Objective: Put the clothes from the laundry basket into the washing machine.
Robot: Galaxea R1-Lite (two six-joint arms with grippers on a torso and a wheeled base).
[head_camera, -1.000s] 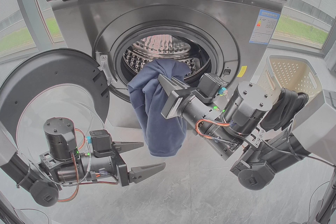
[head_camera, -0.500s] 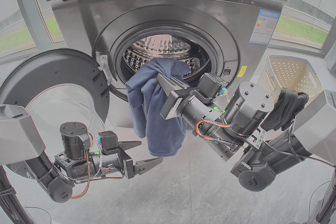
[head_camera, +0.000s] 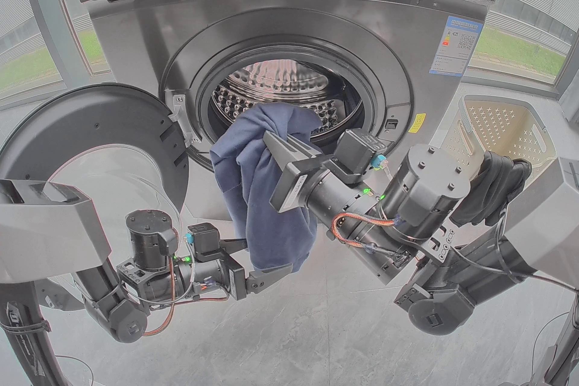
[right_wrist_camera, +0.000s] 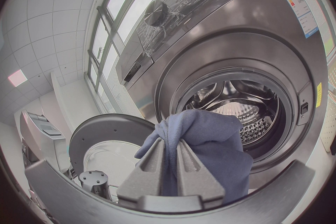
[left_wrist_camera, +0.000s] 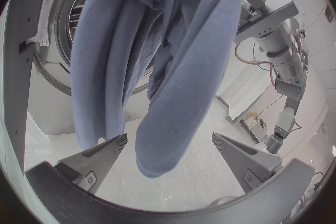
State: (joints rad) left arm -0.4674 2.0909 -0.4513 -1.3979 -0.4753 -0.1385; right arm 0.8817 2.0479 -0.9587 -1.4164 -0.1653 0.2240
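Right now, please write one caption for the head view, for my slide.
Right gripper holds a blue garment at the open washing machine; open left gripper hovers at the garment's lower end.

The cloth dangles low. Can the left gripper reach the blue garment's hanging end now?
Probably yes: the left gripper is open, and the low end of the blue garment hangs roughly between its fingers, nothing intervening.
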